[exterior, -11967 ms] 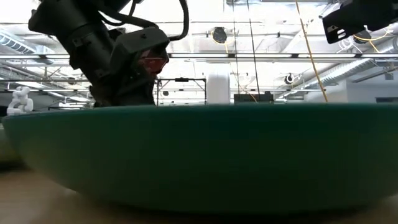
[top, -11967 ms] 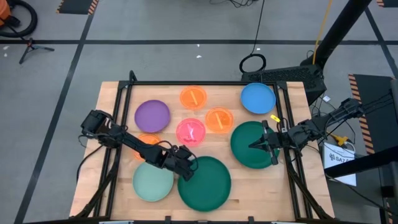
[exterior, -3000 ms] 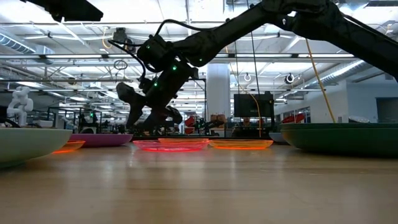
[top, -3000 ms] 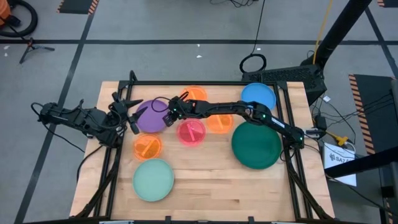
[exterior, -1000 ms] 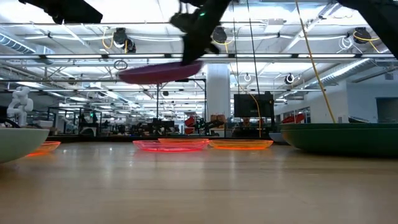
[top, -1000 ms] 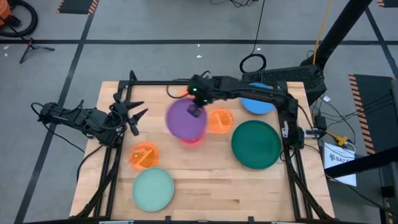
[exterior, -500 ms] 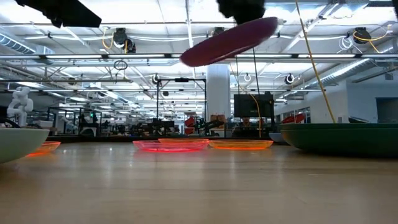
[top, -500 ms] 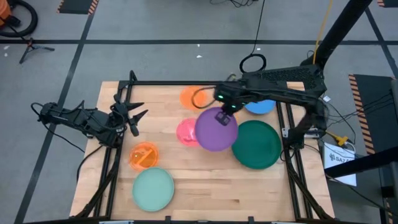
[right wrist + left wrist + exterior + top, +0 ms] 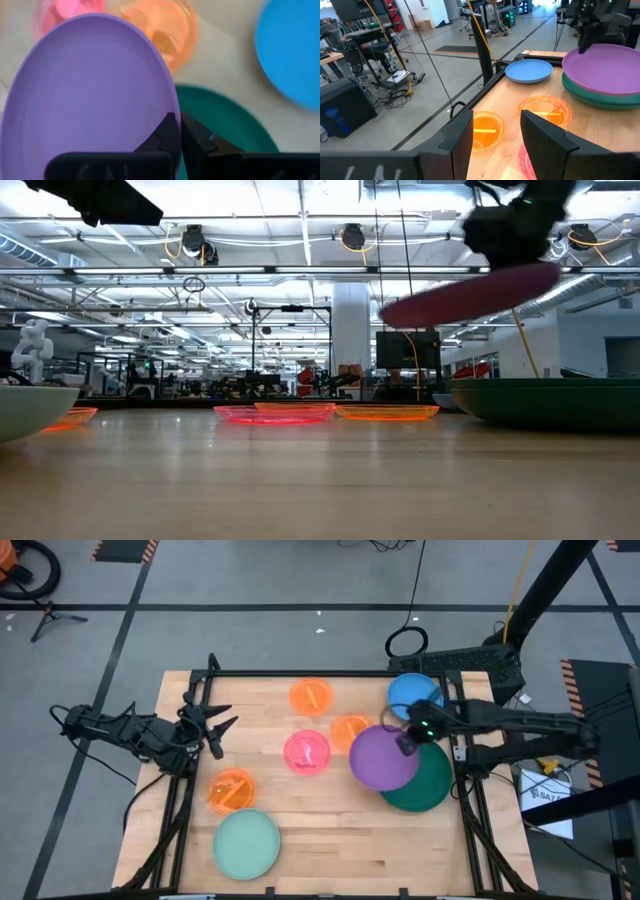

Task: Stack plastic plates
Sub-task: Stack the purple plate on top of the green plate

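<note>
My right gripper [image 9: 405,740] is shut on a purple plate [image 9: 383,757] and holds it in the air over the left part of a dark green plate [image 9: 428,785] at the table's right. On the table lie a blue plate [image 9: 413,695] at the far right, a pink plate [image 9: 306,751] in the middle, a mint plate [image 9: 247,843] near the front left, and three orange plates [image 9: 311,696] [image 9: 350,726] [image 9: 233,790]. Over the table's left edge, my left gripper [image 9: 497,120] waits open with nothing between its fingers. My right gripper pinches the purple plate's rim [image 9: 170,107] between its two fingers, on the plate's far right side. The fingers [image 9: 167,132] come from the table's right. The plate [image 9: 470,295] is lifted clear and tilted, its left side lower.
A black metal frame [image 9: 320,673] runs round the wooden table top. The table's middle front [image 9: 340,840] is bare wood. Cables and equipment stand on the floor beyond the right edge.
My right gripper has carried the purple plate toward the table's right edge, from above the pink plate to above the dark green plate. The plate has stayed clear of the table and has tipped, its left side lower.
</note>
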`<state>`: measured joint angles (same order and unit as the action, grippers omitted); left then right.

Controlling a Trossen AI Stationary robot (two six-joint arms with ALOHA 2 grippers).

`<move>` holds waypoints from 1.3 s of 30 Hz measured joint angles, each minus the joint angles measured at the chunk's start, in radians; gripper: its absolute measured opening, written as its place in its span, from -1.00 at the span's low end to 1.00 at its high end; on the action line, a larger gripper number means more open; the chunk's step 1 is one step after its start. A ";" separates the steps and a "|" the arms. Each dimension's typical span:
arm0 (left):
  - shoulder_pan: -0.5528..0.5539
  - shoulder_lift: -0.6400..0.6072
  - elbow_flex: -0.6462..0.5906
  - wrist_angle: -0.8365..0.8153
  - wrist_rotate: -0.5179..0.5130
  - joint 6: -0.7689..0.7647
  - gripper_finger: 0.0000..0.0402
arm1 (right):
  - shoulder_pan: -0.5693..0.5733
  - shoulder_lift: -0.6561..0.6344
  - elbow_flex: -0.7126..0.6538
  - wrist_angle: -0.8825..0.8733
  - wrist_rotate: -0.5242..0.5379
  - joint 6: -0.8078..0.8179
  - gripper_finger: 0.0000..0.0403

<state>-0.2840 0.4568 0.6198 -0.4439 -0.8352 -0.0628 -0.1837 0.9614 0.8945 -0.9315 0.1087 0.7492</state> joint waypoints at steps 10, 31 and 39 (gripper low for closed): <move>0.000 0.000 0.000 0.000 0.000 0.000 -0.15 | 0.000 -0.324 -0.223 -0.147 0.054 0.120 -0.97; 0.000 0.000 0.000 0.000 -0.001 0.002 -0.15 | 0.000 -0.338 -0.249 -0.206 0.051 0.103 -0.79; 0.000 0.000 0.000 0.000 -0.002 0.002 -0.15 | 0.000 -0.332 -0.249 -0.203 0.052 0.114 -0.63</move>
<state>-0.2840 0.4570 0.6201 -0.4438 -0.8368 -0.0605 -0.1833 0.6292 0.6456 -1.1347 0.1604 0.8631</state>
